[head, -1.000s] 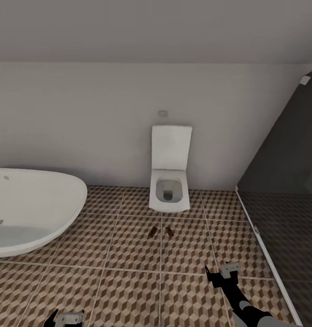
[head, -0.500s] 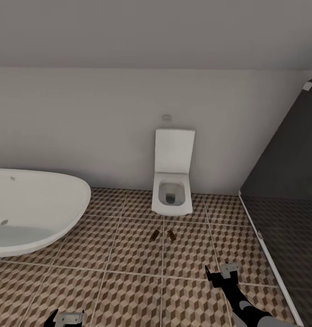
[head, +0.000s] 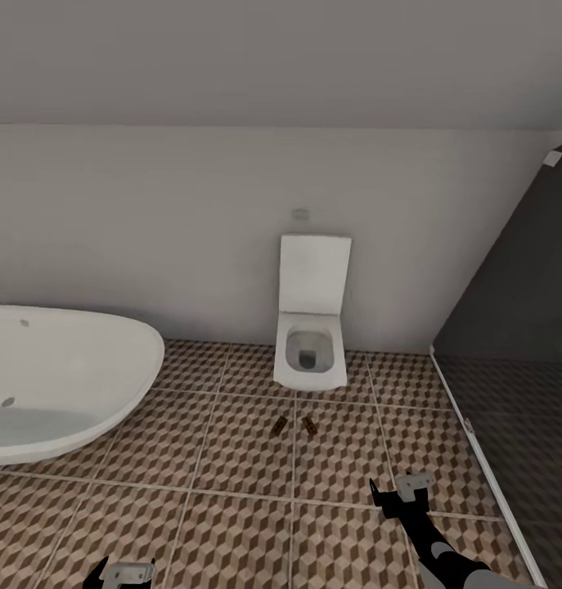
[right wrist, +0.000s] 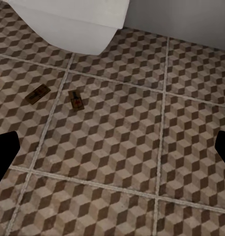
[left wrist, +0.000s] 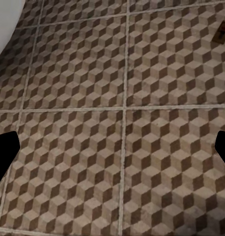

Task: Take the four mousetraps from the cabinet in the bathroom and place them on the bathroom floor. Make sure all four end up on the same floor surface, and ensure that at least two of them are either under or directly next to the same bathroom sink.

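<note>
Two traps down by the toilet, two more to fetch.

We see two mousetraps (head: 280, 423) (head: 311, 425) lying flat on the bathroom floor (head: 231, 458), just in front of the toilet (head: 311, 357) and close beside each other, either side of a grout line; the bathtub (head: 60, 384) sits well off at the floor's left edge. Our left gripper (head: 119, 574) and right gripper (head: 399, 494) both hang spread wide with nothing between the fingers (the wrist views show bare tile there). We judge the step is turning back for the cabinet: we should steer the base clear of the traps, and check where a sink really stands.
</note>
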{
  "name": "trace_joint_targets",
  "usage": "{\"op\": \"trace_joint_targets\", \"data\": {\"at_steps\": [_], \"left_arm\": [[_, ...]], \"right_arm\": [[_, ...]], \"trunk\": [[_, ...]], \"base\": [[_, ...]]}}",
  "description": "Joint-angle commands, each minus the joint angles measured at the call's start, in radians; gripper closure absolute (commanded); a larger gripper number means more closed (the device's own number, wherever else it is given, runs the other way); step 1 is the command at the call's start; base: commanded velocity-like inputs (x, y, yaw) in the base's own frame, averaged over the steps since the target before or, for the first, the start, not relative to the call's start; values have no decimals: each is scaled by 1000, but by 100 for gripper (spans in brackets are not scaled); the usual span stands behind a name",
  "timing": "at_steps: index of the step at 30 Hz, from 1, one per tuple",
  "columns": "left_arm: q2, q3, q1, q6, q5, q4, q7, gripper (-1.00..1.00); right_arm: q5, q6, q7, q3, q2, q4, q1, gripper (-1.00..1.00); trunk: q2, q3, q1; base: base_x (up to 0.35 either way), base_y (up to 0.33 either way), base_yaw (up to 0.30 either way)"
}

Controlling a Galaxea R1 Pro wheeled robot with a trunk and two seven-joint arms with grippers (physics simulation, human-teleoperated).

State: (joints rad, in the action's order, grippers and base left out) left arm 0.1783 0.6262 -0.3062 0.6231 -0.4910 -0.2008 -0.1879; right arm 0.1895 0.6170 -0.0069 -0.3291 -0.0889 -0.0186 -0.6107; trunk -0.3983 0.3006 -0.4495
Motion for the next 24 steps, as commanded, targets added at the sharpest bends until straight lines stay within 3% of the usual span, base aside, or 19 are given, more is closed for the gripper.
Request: {"op": "trace_joint_targets", "data": {"at_steps": [1,13,17,24], "left_arm": [[-7,8,-1,1,-1,-1,-9,-100],[-81,8,-1,-1,-1,66,-10,-100],[-112,8,-1,1,-1,140,-10,-100],[-138,7,4,3,-2,224,-11,-100]], "right_arm": [[8,3,-1,-9,0,0,-1,-100],[8,-4,-3,-8,-4,3,14,-100],[6,-1,-2,-8,-6,4,97,-100],[6,37,-1,-8,-9,4,225,-100]], "trunk": [[-2,2,0],[-2,2,0],[-2,2,0],[-2,2,0]], "base": [[0,0,0],[0,0,0],[0,0,0],[0,0,0]]}}
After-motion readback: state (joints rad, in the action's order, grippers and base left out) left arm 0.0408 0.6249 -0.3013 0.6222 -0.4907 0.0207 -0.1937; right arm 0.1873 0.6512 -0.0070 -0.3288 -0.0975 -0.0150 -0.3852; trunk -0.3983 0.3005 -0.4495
